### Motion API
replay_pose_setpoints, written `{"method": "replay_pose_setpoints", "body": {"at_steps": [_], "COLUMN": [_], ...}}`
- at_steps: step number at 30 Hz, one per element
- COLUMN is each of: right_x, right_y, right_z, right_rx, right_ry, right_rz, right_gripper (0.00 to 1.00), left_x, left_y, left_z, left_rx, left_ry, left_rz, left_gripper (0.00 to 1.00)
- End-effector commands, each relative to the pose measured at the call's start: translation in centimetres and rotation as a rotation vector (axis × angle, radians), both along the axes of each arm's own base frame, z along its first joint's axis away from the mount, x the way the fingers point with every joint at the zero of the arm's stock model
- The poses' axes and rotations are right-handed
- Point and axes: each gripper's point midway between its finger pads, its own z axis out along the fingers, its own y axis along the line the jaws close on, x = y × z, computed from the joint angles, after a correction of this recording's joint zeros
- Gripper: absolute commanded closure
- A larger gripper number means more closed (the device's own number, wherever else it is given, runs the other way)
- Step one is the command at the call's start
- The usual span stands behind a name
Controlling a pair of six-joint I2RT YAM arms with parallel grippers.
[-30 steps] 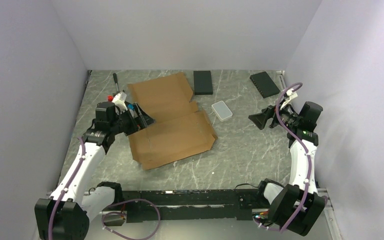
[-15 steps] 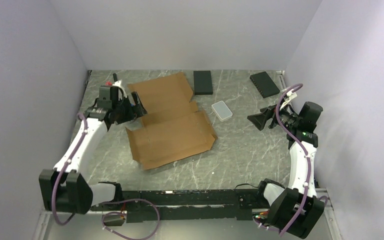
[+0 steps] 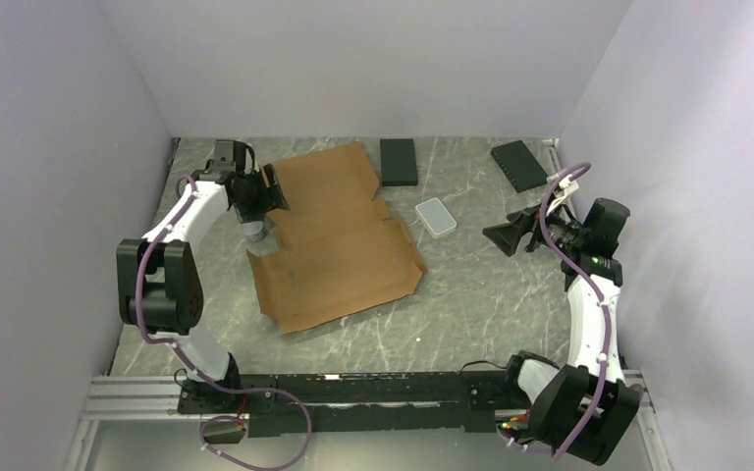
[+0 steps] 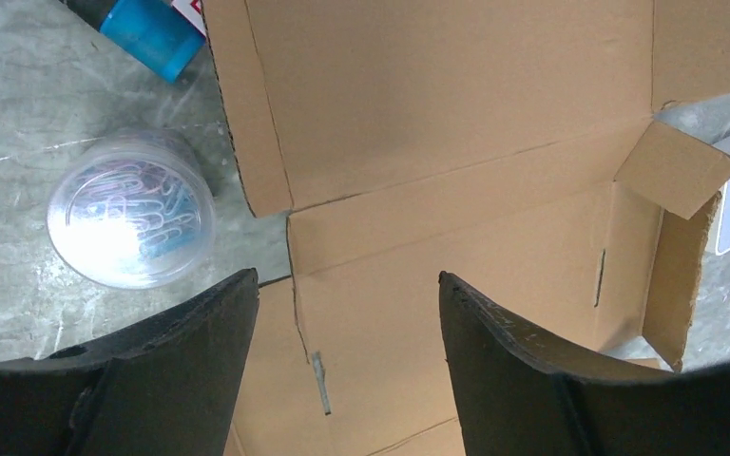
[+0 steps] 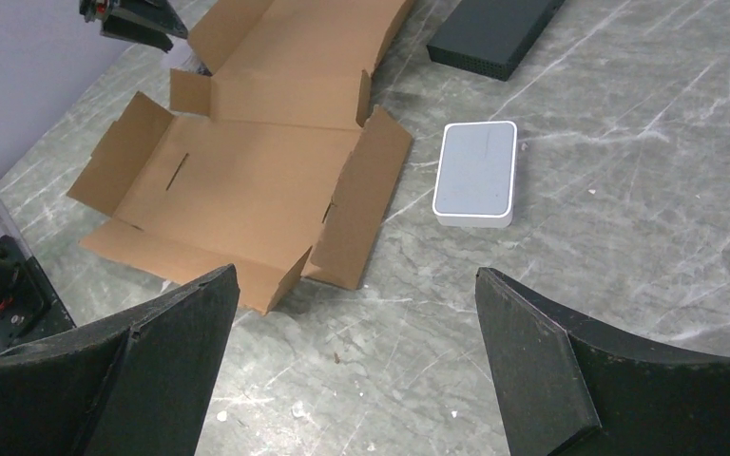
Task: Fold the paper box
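Observation:
The paper box [image 3: 339, 240] lies unfolded and nearly flat on the table's middle left, a brown cardboard sheet with creases and side flaps. Some flaps stand up slightly [image 5: 361, 204]. My left gripper [image 3: 273, 191] hangs open over the sheet's left edge near the crease between its two large panels [image 4: 437, 114]. Its jaws [image 4: 347, 277] stand apart with nothing between them. My right gripper [image 3: 506, 234] hovers wide open above bare table, right of the box. In its wrist view the gripper [image 5: 355, 274] holds nothing, and the box [image 5: 247, 180] lies ahead.
A clear round tub of paper clips [image 4: 131, 221] stands just left of the box, with a blue object [image 4: 152, 33] behind it. A small white case [image 3: 436, 217] lies right of the box. Two black slabs [image 3: 399, 161] [image 3: 519, 165] lie at the back. Walls enclose three sides.
My left arm has swung toward the back left, carrying its gripper from the box's left middle edge up to the rear panel's left side. The right arm has barely moved.

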Motion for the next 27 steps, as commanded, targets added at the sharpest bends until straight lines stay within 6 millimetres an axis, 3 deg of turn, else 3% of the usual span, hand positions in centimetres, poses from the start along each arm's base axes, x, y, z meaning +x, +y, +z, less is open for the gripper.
{"method": "replay_pose_setpoints", "body": {"at_steps": [1, 5, 9, 16, 21, 27], "right_x": [0.2, 0.2, 0.3, 0.5, 0.5, 0.5], "right_y": [0.4, 0.7, 0.9, 0.7, 0.8, 0.8], "right_z": [0.4, 0.1, -0.2, -0.5, -0.6, -0.8], "right_rx": [-0.014, -0.014, -0.017, -0.029, -0.026, -0.026], "right_ry": [-0.047, -0.041, -0.036, -0.032, -0.03, -0.025], "right_rz": [0.035, 0.045, 0.051, 0.042, 0.045, 0.047], "right_gripper": [0.0, 0.0, 0.0, 0.0, 0.0, 0.0], "left_x": [1.3, 2.7, 4.0, 6.1, 6.4, 6.3], "left_y": [1.6, 4.3, 6.0, 4.9, 4.4, 4.2], "left_z": [0.2, 0.9, 0.5, -0.8, -0.4, -2.3], "left_rx": [0.042, -0.032, -0.09, -0.222, -0.302, -0.322], "left_ry": [-0.035, -0.086, -0.093, -0.048, -0.075, -0.015], "left_rz": [0.051, 0.122, 0.172, 0.124, 0.11, 0.113], "left_gripper": [0.27, 0.32, 0.36, 0.4, 0.4, 0.45]}}
